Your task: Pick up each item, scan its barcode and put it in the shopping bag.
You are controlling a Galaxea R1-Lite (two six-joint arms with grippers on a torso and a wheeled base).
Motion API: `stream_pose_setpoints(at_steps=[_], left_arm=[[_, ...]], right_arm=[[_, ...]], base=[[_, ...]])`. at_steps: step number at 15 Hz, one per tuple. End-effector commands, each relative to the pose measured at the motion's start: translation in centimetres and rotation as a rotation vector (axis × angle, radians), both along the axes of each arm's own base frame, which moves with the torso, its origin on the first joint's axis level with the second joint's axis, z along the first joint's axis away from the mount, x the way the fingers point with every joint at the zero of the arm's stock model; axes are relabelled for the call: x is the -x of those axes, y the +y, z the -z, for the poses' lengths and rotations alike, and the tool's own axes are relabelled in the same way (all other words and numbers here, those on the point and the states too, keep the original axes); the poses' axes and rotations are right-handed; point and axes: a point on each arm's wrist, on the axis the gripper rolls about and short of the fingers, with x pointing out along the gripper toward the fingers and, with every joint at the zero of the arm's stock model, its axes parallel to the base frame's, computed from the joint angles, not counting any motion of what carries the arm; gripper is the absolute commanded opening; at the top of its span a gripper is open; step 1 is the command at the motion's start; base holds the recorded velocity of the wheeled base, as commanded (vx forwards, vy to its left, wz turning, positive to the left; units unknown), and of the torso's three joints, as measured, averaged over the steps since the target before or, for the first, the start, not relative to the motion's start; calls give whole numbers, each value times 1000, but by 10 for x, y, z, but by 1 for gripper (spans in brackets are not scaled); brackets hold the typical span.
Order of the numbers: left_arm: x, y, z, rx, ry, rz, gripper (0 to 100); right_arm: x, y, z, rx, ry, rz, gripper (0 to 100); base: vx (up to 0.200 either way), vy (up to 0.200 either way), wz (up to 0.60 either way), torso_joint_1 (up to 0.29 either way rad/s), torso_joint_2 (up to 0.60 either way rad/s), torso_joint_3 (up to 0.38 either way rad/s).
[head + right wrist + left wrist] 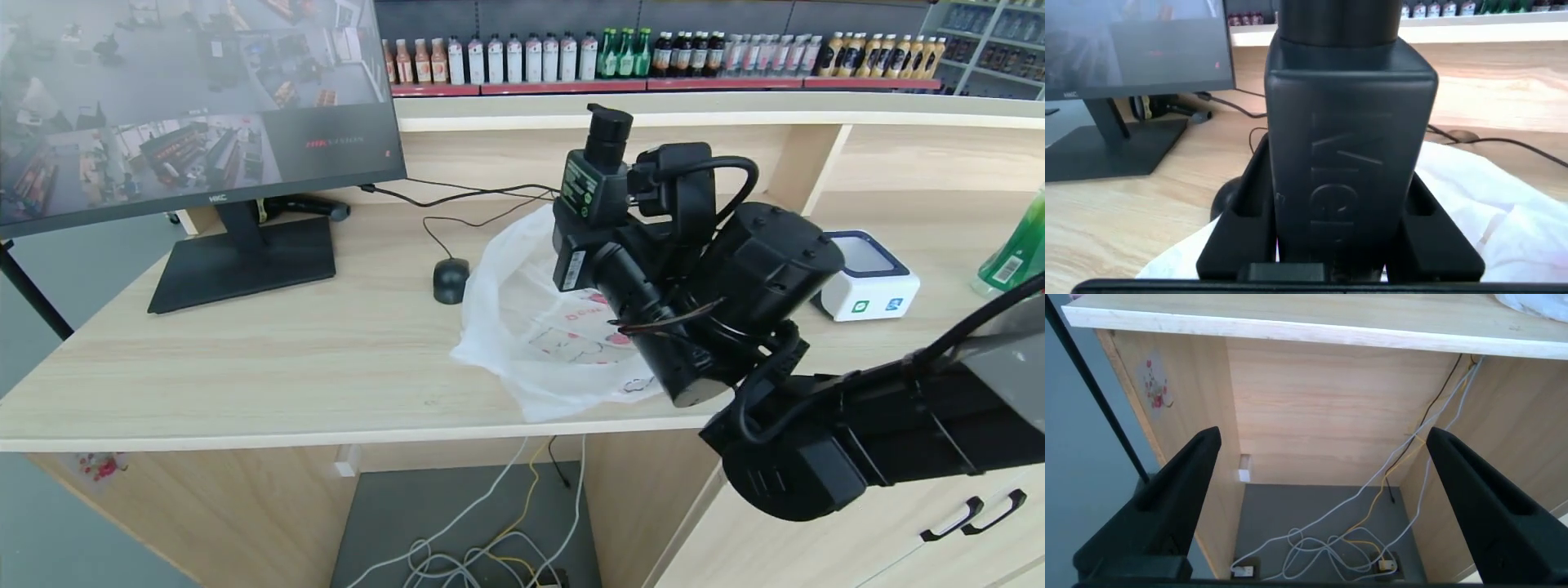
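A dark bottle with a black cap and green label is clamped in my right gripper, which is shut on it. It hangs tilted high above the white plastic shopping bag lying crumpled on the counter. In the right wrist view the bottle stands between the black fingers, with the bag beneath. A white scanner box sits on the counter right of the bag. My left gripper is open and holds nothing, low in front of the counter.
A monitor on a black stand occupies the counter's left, with a black mouse and cables beside the bag. A green bottle shows at the right edge. Loose cables lie under the counter.
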Motion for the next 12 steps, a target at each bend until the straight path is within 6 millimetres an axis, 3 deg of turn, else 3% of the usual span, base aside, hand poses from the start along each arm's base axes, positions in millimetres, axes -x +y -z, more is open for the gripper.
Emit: stream_pose_setpoints(at_steps=[1, 12], left_arm=[[0, 0, 0, 0, 0, 1, 100], [0, 0, 0, 0, 0, 1, 100]], right_arm=[[-8, 14, 21, 26, 36, 10, 0], [-24, 30, 42, 8, 64, 42, 0]], base=[[0, 0, 0, 0, 0, 0], [0, 0, 0, 0, 0, 0]])
